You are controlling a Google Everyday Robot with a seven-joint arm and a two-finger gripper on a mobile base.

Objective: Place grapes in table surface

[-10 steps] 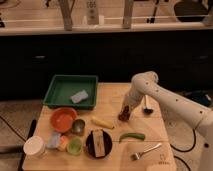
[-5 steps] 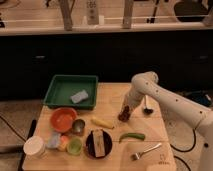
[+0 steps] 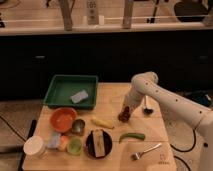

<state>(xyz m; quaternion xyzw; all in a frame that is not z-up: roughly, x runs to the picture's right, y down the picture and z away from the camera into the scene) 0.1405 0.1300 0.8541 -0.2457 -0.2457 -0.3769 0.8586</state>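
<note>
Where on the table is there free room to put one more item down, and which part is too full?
Bare wood shows on the table surface between the green tray and the gripper, which is low over the grapes, and at the front right corner beyond the fork. The front left is crowded: orange bowl, cups, dark plate.

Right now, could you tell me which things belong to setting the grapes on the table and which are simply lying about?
Part of the job:
- dark red-purple bunch of grapes
- light tan wooden plank tabletop
- gripper, down at the grapes

Lying about:
- green plastic tray
- orange bowl
- green pepper
- metal fork
</note>
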